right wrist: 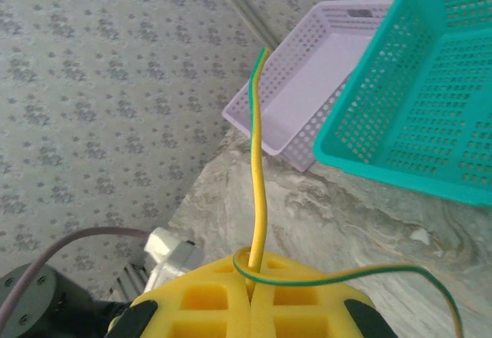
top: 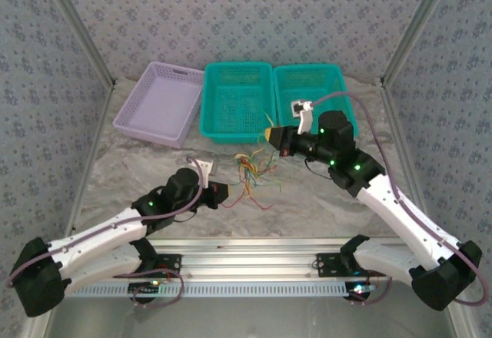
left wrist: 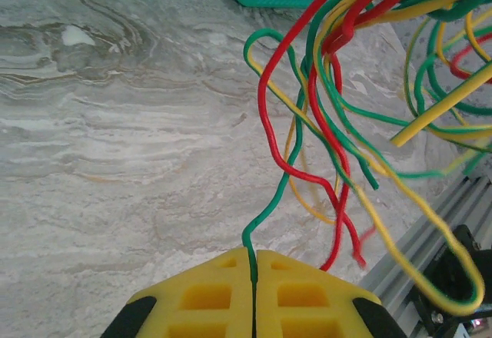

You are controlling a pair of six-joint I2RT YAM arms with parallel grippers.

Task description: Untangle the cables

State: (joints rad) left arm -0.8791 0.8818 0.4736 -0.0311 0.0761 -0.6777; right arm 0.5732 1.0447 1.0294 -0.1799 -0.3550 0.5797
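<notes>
The cables (top: 252, 173) are a loose tangle of red, yellow and green wires in the middle of the table, between my two grippers. My left gripper (top: 224, 195) is at the tangle's near left side. In the left wrist view its yellow jaws (left wrist: 254, 255) are shut on the end of a green cable (left wrist: 270, 197), which rises into the knot of red, yellow and green loops (left wrist: 346, 69). My right gripper (top: 269, 134) is raised at the tangle's far right. It is shut (right wrist: 252, 265) on a yellow-green cable (right wrist: 260, 161), whose end sticks up while the rest loops down toward the tangle.
Three baskets stand along the back: a lilac one (top: 159, 101) at the left, a teal one (top: 237, 100) in the middle and a second teal one (top: 311, 92) at the right. The aluminium rail (top: 254, 265) with the arm bases runs along the near edge.
</notes>
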